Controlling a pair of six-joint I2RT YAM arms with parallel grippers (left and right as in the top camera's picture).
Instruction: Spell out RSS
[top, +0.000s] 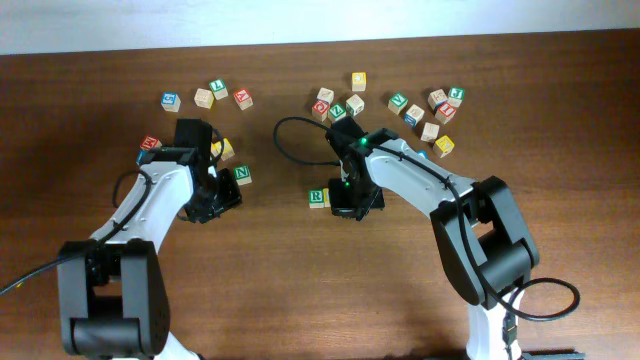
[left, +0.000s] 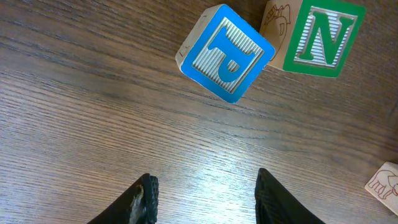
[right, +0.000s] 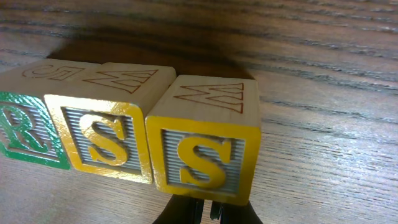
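Note:
In the right wrist view three cubes stand side by side in a row: a green "R" cube (right: 25, 134), a yellow "S" cube (right: 102, 140) and a second yellow "S" cube (right: 199, 155). My right gripper (right: 208, 213) is shut with nothing between its fingers, its tips just in front of the second "S". Overhead, the "R" cube (top: 318, 197) shows to the left of the right gripper (top: 352, 203), which hides one "S" cube and most of the other. My left gripper (left: 205, 196) is open over bare wood, and overhead it (top: 214, 200) sits well to the left of the row.
A blue "P" cube (left: 225, 53) and a green "N" cube (left: 323, 38) lie ahead of the left gripper, and another cube (left: 385, 185) is at that view's right edge. Several loose cubes lie at the back left (top: 205, 97) and back right (top: 430, 112).

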